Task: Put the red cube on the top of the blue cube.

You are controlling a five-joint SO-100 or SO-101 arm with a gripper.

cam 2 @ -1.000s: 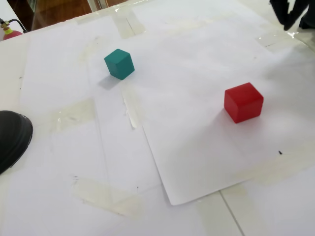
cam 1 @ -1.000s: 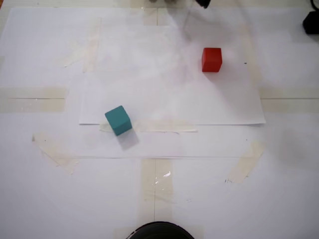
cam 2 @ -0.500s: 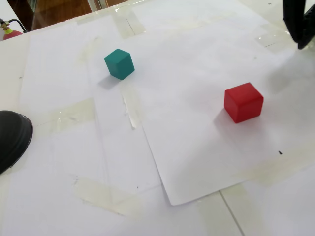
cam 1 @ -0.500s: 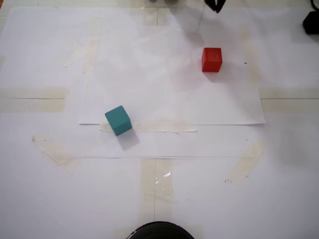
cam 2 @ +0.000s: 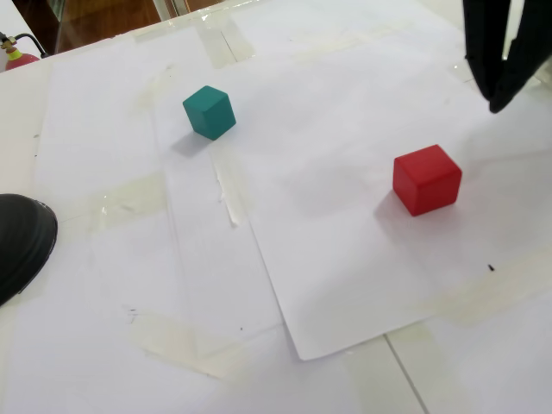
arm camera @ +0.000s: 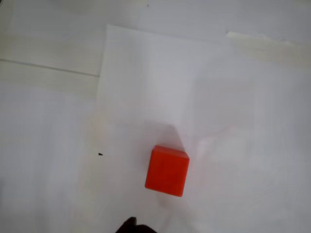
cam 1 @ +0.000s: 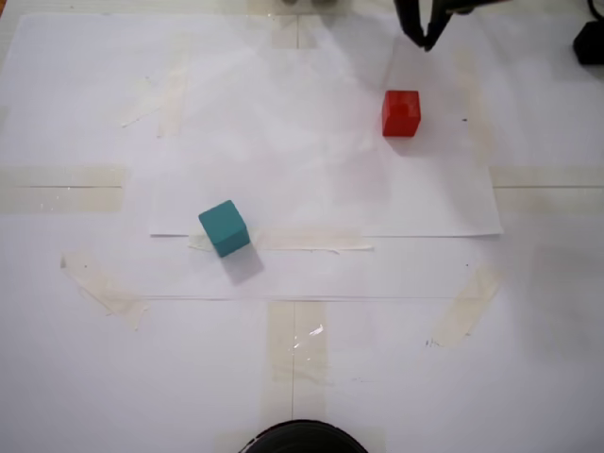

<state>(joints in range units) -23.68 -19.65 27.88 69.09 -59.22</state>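
In the angled fixed view, the nearest thing is a dark rounded object [cam 2: 21,246] at the left edge, then the white paper sheets [cam 2: 345,285] taped over the table. Next comes the small matte bright red cube [cam 2: 426,178], resting on the top sheet with nothing touching it. Farther back and well apart to the left stands the small matte teal (blue-green) cube [cam 2: 210,112], also untouched. At the far right the black two-finger gripper [cam 2: 496,93] hangs above the paper beyond the red cube, its fingers parted only slightly and meeting toward the tips, gripping nothing.

The step in hand looks like the approach to the red cube. To do it well, the fingers should spread wider than the cube, come down squarely over two opposite flat faces (the wrist view shows the cube [arm camera: 167,170] a little turned), and close low enough that it cannot pivot.

No brand, label or readable writing shows anywhere.
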